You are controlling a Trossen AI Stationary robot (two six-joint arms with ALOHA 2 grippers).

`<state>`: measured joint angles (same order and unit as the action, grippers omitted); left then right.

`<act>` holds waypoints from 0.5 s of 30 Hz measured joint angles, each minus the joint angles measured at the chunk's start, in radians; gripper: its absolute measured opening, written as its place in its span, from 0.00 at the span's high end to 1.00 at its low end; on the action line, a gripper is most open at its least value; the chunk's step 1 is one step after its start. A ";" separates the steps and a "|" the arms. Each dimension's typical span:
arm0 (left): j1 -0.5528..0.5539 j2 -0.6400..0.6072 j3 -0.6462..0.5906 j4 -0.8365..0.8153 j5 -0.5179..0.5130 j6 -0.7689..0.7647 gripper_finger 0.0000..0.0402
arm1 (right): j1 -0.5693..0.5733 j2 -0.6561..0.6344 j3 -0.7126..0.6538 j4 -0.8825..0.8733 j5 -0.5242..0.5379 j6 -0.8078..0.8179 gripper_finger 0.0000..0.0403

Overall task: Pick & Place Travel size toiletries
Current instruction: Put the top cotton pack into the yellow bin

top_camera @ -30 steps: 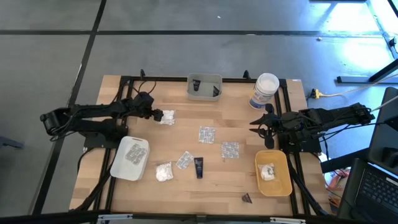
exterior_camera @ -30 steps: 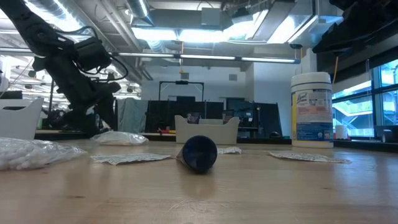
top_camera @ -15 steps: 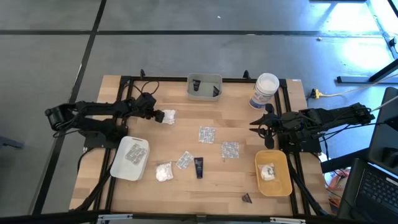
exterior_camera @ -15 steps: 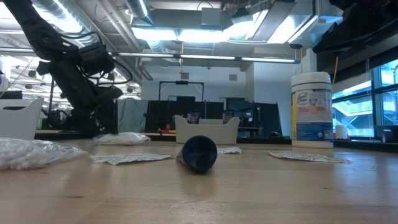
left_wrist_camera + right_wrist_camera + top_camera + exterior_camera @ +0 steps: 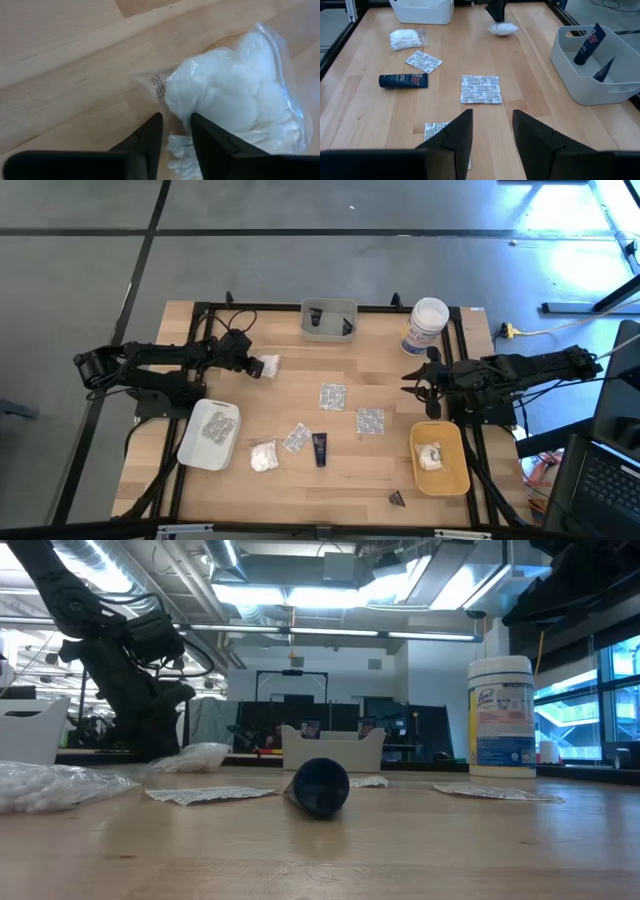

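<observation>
My left gripper is down at the table's far left, shut on a white puffy bundle in a clear bag. My right gripper hovers open at the right, above the table, nothing between its fingers. Loose on the wood lie three silvery packets, a second white bundle, a dark tube and a tiny dark cone. My left gripper pinches the end of the bagged bundle that faces the table's left between its two fingers. The fingers slant down at it from the table's left side. The rest of the bundle lies on the table.
A white tray holding a packet lies near left. A yellow tray holding a bundle lies near right. A grey tray with dark tubes stands at the far edge, and a tall white jar at the far right.
In the low view, the bundle at my left gripper has bunched up and stands taller than a second ago. My right gripper has kept still.
</observation>
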<state>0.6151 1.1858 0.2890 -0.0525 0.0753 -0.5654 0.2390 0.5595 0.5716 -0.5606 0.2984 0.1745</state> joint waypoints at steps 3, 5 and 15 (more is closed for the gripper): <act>0.000 0.000 0.000 0.000 0.014 0.003 0.83 | 0.000 0.000 0.000 0.000 0.000 0.000 0.63; 0.001 0.000 0.000 0.001 0.024 0.003 0.87 | 0.000 0.000 0.000 0.000 0.000 0.000 0.62; 0.002 0.000 -0.001 0.010 0.061 0.014 0.99 | 0.000 0.000 0.000 0.000 0.048 -0.107 0.59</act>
<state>0.6170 1.1858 0.2878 -0.0422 0.1363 -0.5518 0.2394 0.5594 0.5716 -0.5606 0.3468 0.0675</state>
